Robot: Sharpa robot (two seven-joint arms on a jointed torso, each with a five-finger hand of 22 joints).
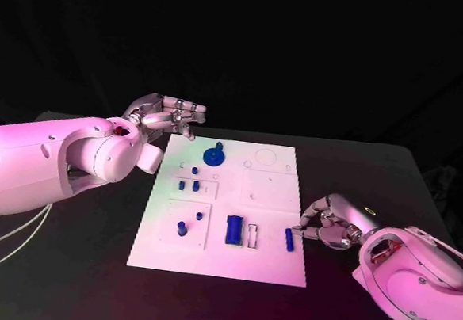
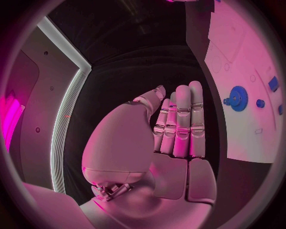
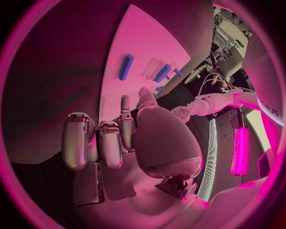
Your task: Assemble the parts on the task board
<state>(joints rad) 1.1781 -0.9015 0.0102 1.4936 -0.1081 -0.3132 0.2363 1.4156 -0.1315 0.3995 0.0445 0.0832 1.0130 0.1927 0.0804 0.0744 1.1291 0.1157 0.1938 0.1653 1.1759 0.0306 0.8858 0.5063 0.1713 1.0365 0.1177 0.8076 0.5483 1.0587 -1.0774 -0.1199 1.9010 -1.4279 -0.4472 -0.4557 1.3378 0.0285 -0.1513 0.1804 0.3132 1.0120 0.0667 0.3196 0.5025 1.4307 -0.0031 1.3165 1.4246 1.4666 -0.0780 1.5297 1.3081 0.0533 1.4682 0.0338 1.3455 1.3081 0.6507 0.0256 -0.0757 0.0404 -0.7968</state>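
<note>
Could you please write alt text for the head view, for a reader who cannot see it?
A white task board lies mid-table with small blue parts on it, among them a blue gear near its far edge. The left hand is by the board's far left corner and the right hand beside its right edge; neither holds anything.

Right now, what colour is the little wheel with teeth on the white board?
Blue. The gear shows best in the left wrist view.

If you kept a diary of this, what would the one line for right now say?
left hand: empty, beside board's far corner | right hand: empty, by board's right edge | board: gear, blue bar lying on it
</note>
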